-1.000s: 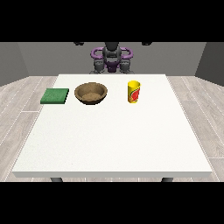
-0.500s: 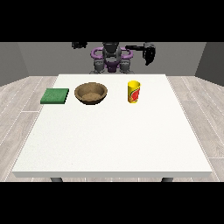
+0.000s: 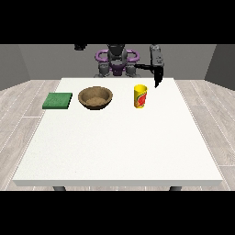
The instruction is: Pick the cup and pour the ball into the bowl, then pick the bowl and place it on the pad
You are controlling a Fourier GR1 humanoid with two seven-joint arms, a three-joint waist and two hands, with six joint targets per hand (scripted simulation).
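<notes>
A green pad [image 3: 58, 100] is laid flat near the left edge of the white table [image 3: 119, 147]. Just to its right, and apart from it, a brown bowl [image 3: 95, 97] is set upright; its inside is seen as plain brown, and no ball can be made out in it. Further right, well apart from the bowl, a yellow cup [image 3: 140, 96] with a red mark is stood upright; its contents cannot be told from this angle.

Above and to the right of the cup, the hand at the view's right [image 3: 157, 79] is hung with its fingers pointed down over the table's far edge, apart from the cup; they are seen as straight and close together. Half a second ago this hand was held higher, beside the robot's waist. The hand at the view's left [image 3: 79, 46] is barely seen at the top; its fingers cannot be told.
</notes>
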